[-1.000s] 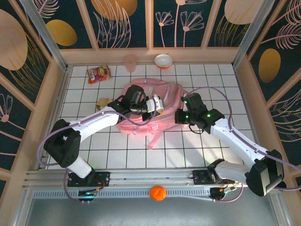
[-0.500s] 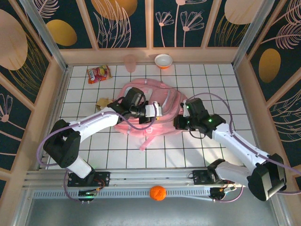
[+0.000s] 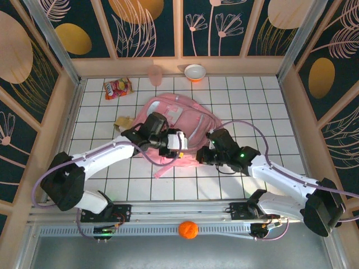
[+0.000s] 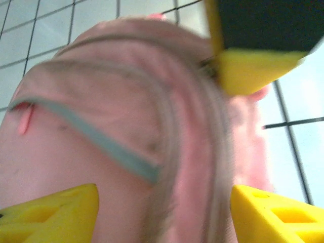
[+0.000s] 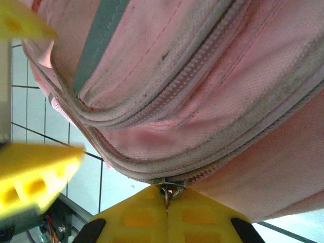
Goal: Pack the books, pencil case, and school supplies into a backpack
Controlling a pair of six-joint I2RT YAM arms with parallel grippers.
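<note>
- Top view: the backpack (image 3: 190, 115) lies in the middle of the tiled table (image 3: 252, 89), with a pink strap (image 3: 166, 170) trailing off toward 7 o'clock.
- The left gripper (image 3: 180, 140) is over the bag's 6 o'clock edge, and the right gripper (image 3: 200, 155) is at its 5 o'clock corner. From up here you cannot tell how either pair of jaws stands.
- This view alone gives you the surroundings. A tan-yellow piece (image 3: 122, 121) sits just beside the bag at 9 o'clock and a snack packet (image 3: 118, 88) lies at 10 o'clock. A pink cup (image 3: 155, 74) and a bowl (image 3: 195, 72) stand at 12 o'clock by the far wall.
- Left wrist view: the picture is blurred, but you can see the yellow fingertips (image 4: 55, 212) standing wide apart. Pink fabric and a grey-blue band (image 4: 101, 147) lie between them, and nothing is clamped.
- Right wrist view: here you get the detail the others lack. The two yellow fingers are pressed together at 6 o'clock, pinching the metal zipper pull (image 5: 166, 191). It sits at the end of a closed zip line curving across the bag.
</note>
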